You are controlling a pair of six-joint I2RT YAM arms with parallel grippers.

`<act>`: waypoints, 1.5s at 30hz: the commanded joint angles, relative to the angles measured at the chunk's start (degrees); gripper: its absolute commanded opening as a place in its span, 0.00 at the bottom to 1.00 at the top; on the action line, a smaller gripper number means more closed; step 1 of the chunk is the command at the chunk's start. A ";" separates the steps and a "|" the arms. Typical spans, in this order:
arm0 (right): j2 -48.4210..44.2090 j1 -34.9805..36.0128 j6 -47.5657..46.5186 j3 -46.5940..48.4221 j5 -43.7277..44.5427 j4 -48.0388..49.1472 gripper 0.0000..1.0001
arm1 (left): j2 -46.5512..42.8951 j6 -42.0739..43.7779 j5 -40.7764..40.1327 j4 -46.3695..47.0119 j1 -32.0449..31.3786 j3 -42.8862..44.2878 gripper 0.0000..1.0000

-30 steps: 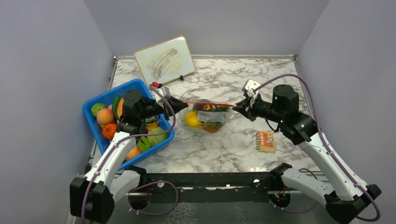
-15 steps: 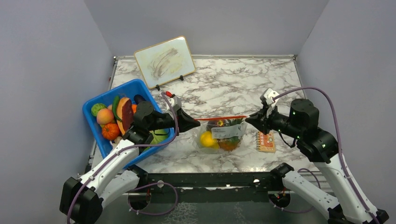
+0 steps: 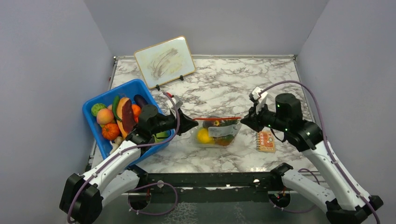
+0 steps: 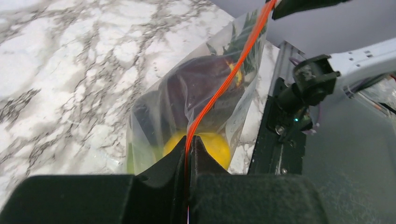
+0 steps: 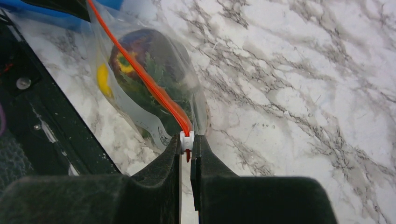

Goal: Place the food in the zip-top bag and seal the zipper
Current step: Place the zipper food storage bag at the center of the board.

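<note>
Clear, crinkly plastic zip-top bag (image 3: 219, 135), toy fruits and vegetables (image 3: 202, 136) inside, strung between your arms over the marble table (image 3: 224, 84), with the thin orange-red zipper strip (image 3: 217, 118) pulled straight. Your left gripper (image 4: 189, 140) pinches one end of the strip; your right gripper (image 5: 187, 142) is clamped on the other, at the white slider (image 5: 187, 136). Step in hand: sealing, probably nearly done; next, confirm closure at the slider, then release gently.
</note>
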 commanded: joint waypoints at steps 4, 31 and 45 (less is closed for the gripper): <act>5.73 -0.33 1.77 -3.02 8.30 11.34 0.01 | 5.86 6.49 -11.54 -8.12 -0.09 6.32 0.09; 6.97 -0.25 11.08 -5.00 18.90 26.37 1.00 | 11.68 14.94 -34.72 -14.22 -0.04 20.75 0.99; 1.63 -0.29 27.84 -1.87 21.67 20.98 1.00 | 0.16 11.27 -50.30 -21.11 -0.12 21.60 0.99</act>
